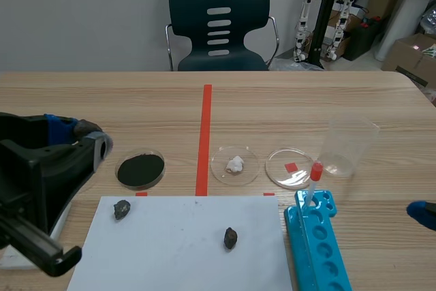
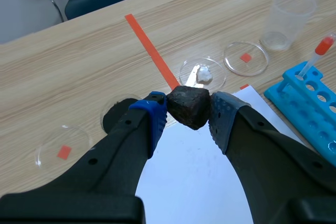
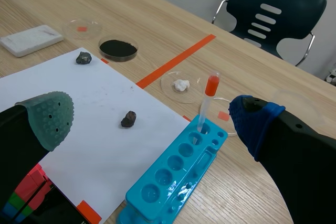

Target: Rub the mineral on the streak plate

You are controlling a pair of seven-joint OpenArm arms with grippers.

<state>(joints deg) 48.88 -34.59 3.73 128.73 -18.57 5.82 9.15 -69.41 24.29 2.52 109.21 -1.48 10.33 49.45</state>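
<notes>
left gripper [image 2: 188,112]: clamped on the mineral [image 2: 187,105], one pad on each side of it.
mineral: dark angular chunk, held off the table above the far edge of the paper sheet [image 1: 184,247].
streak plate [image 3: 31,39]: white tile flat on the table, off the sheet at roughly 9 o'clock from its centre. The mineral isn't touching it.
right gripper [image 3: 152,121]: fingers wide apart, nothing between them; I have it high at 3 o'clock of the sheet, to the right of the tube rack [image 1: 317,250].
loose rocks: two small dark ones on the sheet, one [image 1: 122,209] at 10 o'clock, the other [image 1: 230,238] near centre.
black powder dish [image 1: 140,170]: 11 o'clock of the sheet, just off it.
white lump dish [image 1: 235,165]: 12 o'clock.
empty dish [image 1: 289,167]: 1 o'clock, over a red mark.
dropper [image 1: 313,180]: red cap, standing in the rack's far end.
beaker [image 1: 349,144]: clear, 2 o'clock of the empty dish.
</notes>
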